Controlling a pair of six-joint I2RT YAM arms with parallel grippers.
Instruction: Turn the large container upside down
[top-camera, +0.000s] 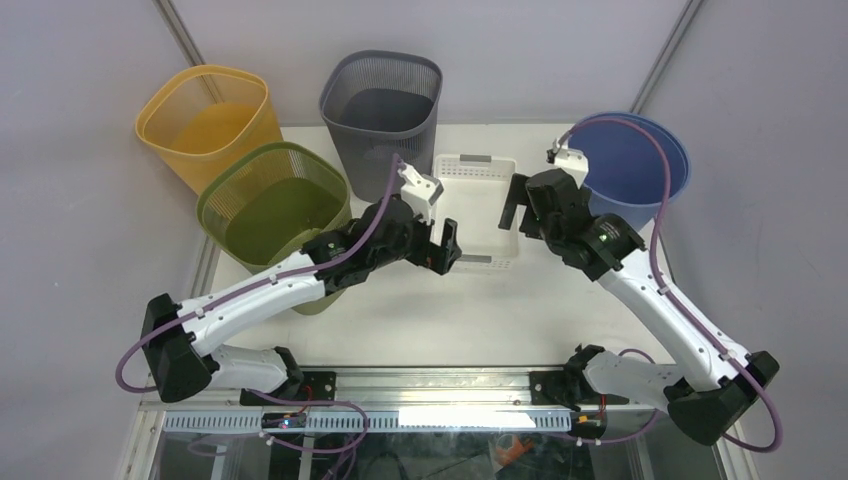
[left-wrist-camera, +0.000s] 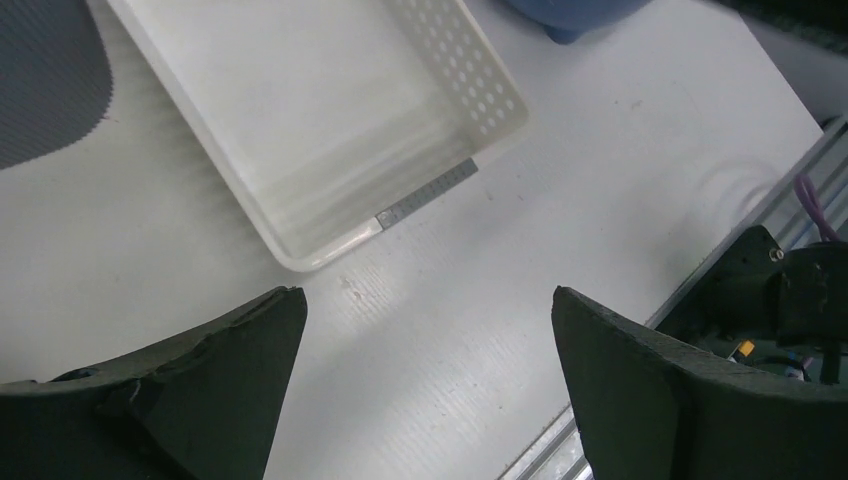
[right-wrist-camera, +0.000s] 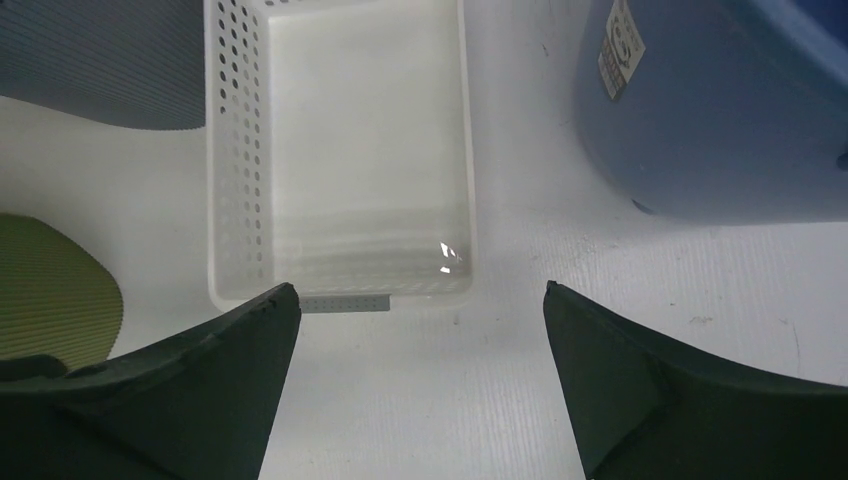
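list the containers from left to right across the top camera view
yellow mesh plastic bin → green mesh plastic bin → dark grey mesh plastic bin → white perforated plastic tray → blue round plastic bucket

**Four bins around a white table**

Beyond the far-left corner of the table (top-camera: 450, 320): a yellow mesh bin (top-camera: 205, 125), upright, mouth open. Nearer and just to its right, overlapping it from above: a green mesh bin (top-camera: 275, 205), also upright, at the table's left edge. Far centre-left: a dark grey mesh bin (top-camera: 382, 110), upright at the far edge. Far right: a round blue bin (top-camera: 640, 165), smooth-walled, with a white label (right-wrist-camera: 618, 45) on its side. Behind all four: plain pale walls and two slanting metal posts (top-camera: 185, 38). Along the near edge: a silver rail (top-camera: 430, 383).
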